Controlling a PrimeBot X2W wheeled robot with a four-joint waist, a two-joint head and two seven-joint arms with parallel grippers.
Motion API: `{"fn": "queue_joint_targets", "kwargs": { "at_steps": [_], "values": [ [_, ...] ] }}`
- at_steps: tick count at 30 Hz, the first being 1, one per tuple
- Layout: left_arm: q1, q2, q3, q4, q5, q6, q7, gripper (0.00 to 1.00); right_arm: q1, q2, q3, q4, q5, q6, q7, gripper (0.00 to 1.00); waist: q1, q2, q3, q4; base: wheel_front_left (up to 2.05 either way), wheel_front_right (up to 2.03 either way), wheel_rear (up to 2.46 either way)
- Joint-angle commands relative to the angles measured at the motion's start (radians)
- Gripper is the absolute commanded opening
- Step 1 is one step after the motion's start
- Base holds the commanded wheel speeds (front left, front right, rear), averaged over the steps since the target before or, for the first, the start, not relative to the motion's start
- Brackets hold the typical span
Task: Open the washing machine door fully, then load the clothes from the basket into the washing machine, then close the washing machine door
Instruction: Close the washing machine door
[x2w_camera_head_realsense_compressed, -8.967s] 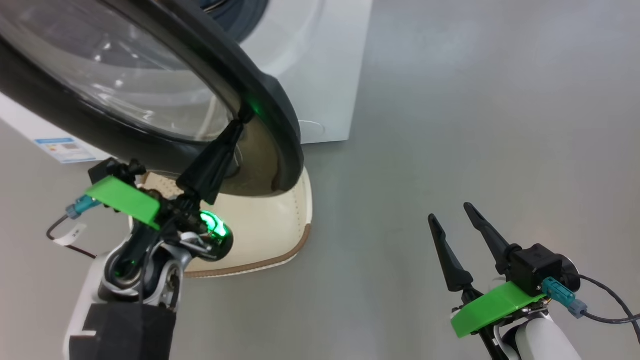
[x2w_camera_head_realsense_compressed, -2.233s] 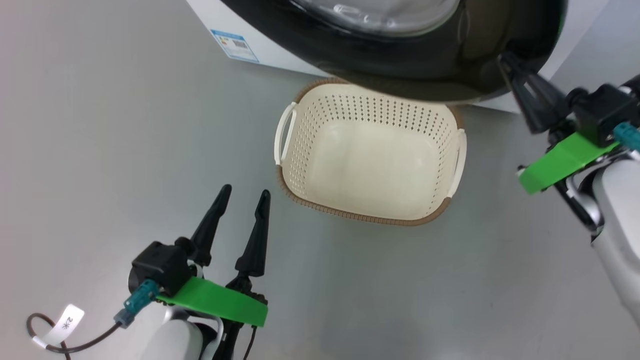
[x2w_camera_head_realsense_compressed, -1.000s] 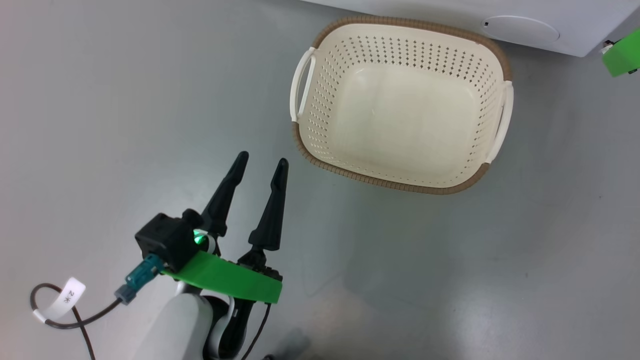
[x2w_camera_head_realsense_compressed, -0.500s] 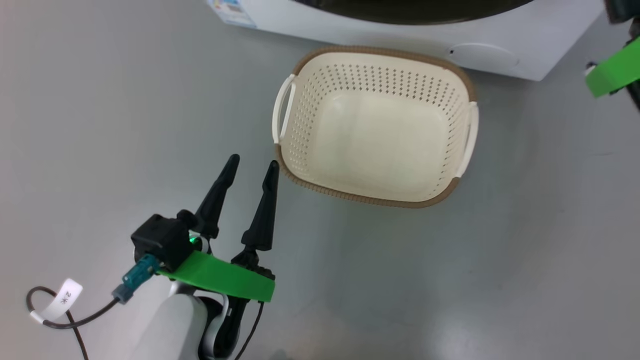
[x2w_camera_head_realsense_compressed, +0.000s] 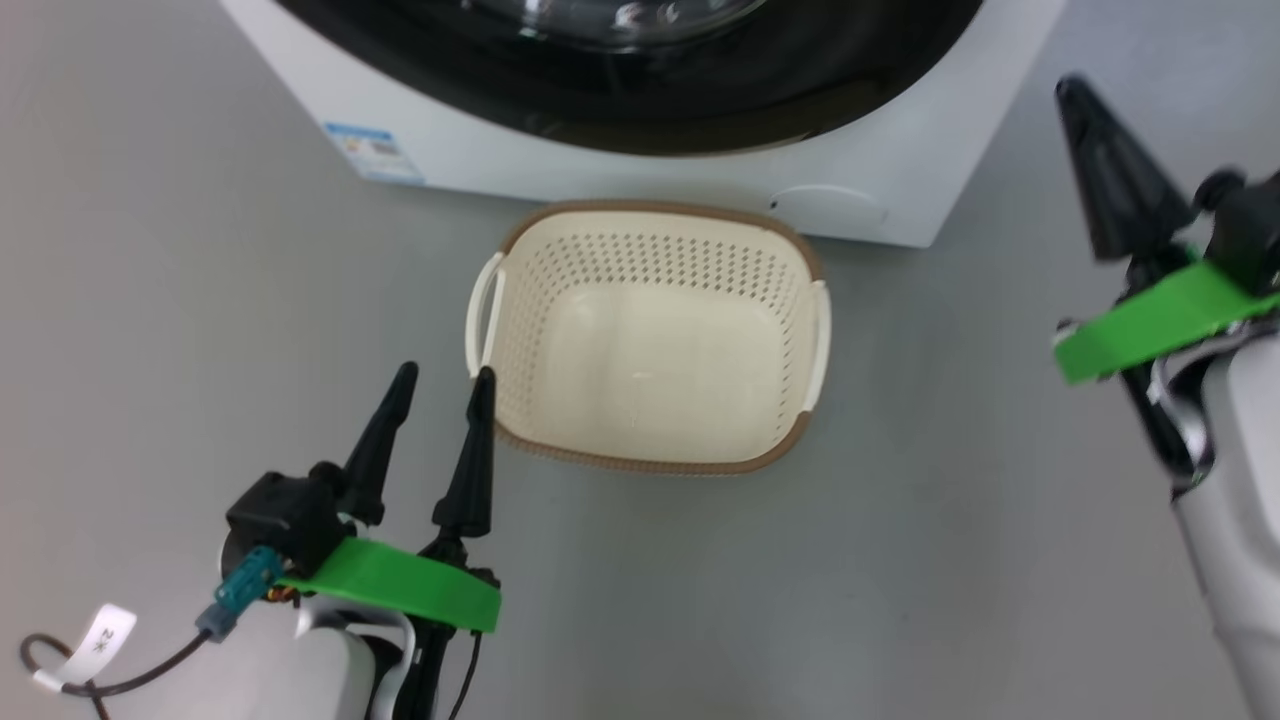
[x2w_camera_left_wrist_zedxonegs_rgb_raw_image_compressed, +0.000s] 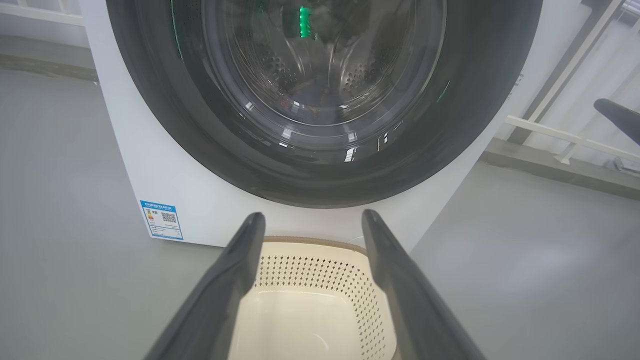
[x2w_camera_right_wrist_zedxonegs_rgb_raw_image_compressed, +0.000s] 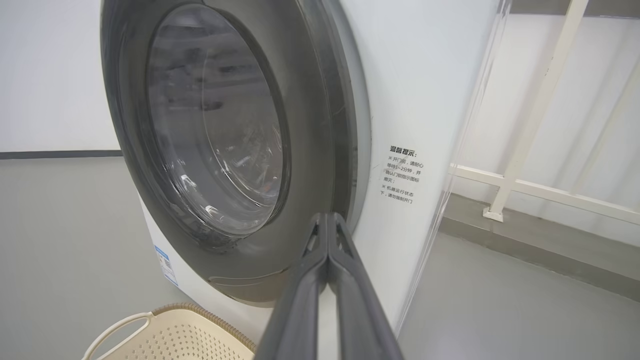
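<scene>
Grey smooth floor (x2w_camera_head_realsense_compressed: 900, 560), pale railing (x2w_camera_right_wrist_zedxonegs_rgb_raw_image_compressed: 540, 100) behind. Big white front-loading washing machine (x2w_camera_head_realsense_compressed: 900, 190) sits at 12 o'clock in head view. Its large round door with glossy black rim and bulging clear glass (x2w_camera_head_realsense_compressed: 640, 100) lies flat against the front, face parallel to it, and looks shut or nearly so. Right gripper (x2w_camera_head_realsense_compressed: 1072, 90), fingers pressed together and holding nothing, is at the door's 4 o'clock, tips just beside the rim edge. Door lies at 10 o'clock from it, so the right arm is nearer. Left gripper (x2w_camera_head_realsense_compressed: 444, 373), fingers spread and empty, is just beside the small cream-white perforated basket with brown rim (x2w_camera_head_realsense_compressed: 650, 466), at its 8 o'clock. Basket bottom is bare. Probably only a last push on the rim is left, if any.
</scene>
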Motion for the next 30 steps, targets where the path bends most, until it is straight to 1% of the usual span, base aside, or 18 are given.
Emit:
{"fn": "queue_joint_targets", "kwargs": {
  "at_steps": [1,4,10,11,15,21,25,30],
  "values": [
    [0.015,0.022,0.044,-0.016,0.007,-0.003,-0.006,1.00,0.057,0.024,0.000,-0.038,-0.008,-0.007,-0.004,0.00,0.0000,0.0000,-0.083,-0.081,0.00,0.00,0.00],
    [0.039,0.022,0.056,-0.012,0.019,-0.003,-0.006,1.00,0.160,0.072,-0.059,-0.076,-0.031,-0.007,-0.004,0.00,0.0000,0.0000,-0.124,-0.122,0.00,0.00,0.00],
    [0.073,0.022,0.078,0.000,0.029,-0.003,-0.006,1.00,0.279,0.136,-0.109,-0.108,-0.081,-0.007,-0.004,0.00,0.0000,0.0000,-0.181,-0.175,0.00,0.00,0.00],
    [0.073,0.022,0.078,0.000,0.029,-0.003,-0.006,1.00,0.279,0.136,-0.109,-0.108,-0.081,-0.007,-0.004,0.00,0.0000,0.0000,-0.181,-0.175,0.00,0.00,0.00],
    [0.095,0.022,0.086,0.004,0.035,-0.003,-0.006,1.00,0.348,0.180,-0.144,-0.120,-0.091,-0.007,-0.004,0.00,0.0000,0.0000,-0.219,-0.198,0.00,0.00,0.00],
    [0.133,0.022,0.101,0.004,0.038,-0.003,-0.006,1.00,0.436,0.248,-0.208,-0.140,-0.070,-0.007,-0.004,0.00,0.0000,0.0000,-0.261,-0.223,0.00,0.00,0.00],
    [0.155,0.022,0.125,0.001,0.025,-0.003,-0.006,1.00,0.477,0.274,-0.239,-0.160,-0.071,-0.007,-0.004,0.00,0.0000,0.0000,-0.277,-0.233,0.00,0.00,0.00],
    [0.176,0.022,0.137,0.005,0.027,-0.003,-0.006,1.00,0.519,0.290,-0.245,-0.173,-0.079,-0.007,-0.004,0.00,0.0000,0.0000,-0.297,-0.239,0.00,0.00,0.00]
  ]
}}
